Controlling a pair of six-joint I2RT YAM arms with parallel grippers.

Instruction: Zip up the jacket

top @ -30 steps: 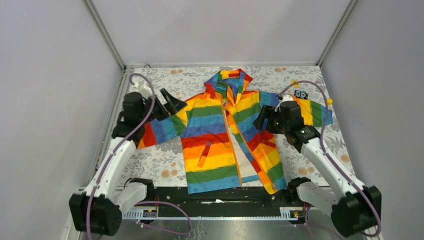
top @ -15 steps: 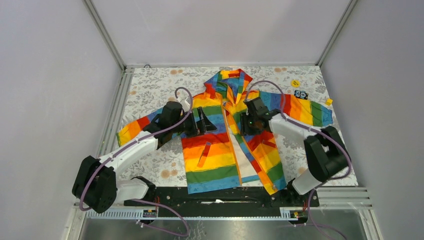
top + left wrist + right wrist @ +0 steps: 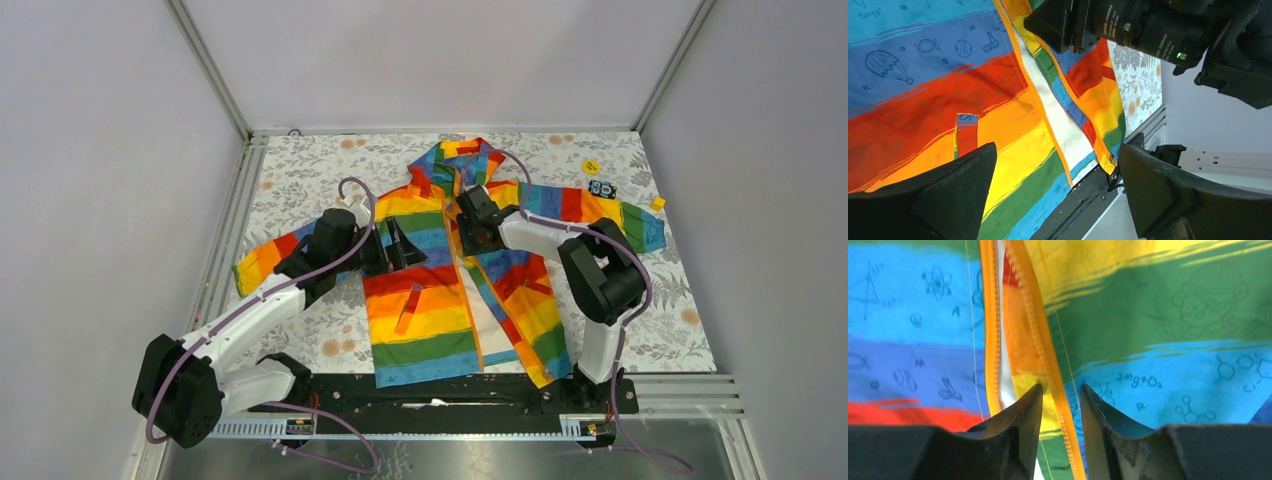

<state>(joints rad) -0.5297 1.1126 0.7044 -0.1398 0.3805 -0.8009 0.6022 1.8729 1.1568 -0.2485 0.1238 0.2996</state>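
The rainbow-striped hooded jacket [image 3: 430,300] lies flat and face up on the floral cloth, its front open with white lining showing between the two orange zipper edges. My left gripper [image 3: 405,243] is wide open and empty above the left chest panel; in the left wrist view [image 3: 1055,195] the panel [image 3: 948,100] lies below it. My right gripper [image 3: 468,238] is near the collar. In the right wrist view [image 3: 1061,395] its jaws stand narrowly apart, astride the right panel's orange zipper edge [image 3: 1040,340]; the fabric does not look pinched.
A yellow disc [image 3: 590,167], a small dark item [image 3: 601,188] and a yellow block [image 3: 657,203] lie at the back right. A black rail [image 3: 450,390] runs along the near edge. Grey walls close in three sides. The right arm's wrist [image 3: 1148,25] hangs close to the left gripper.
Both arms swung inward: the left gripper onto the left chest panel, the right gripper leftward to the zipper edge near the collar. Both sleeves now lie partly uncovered.
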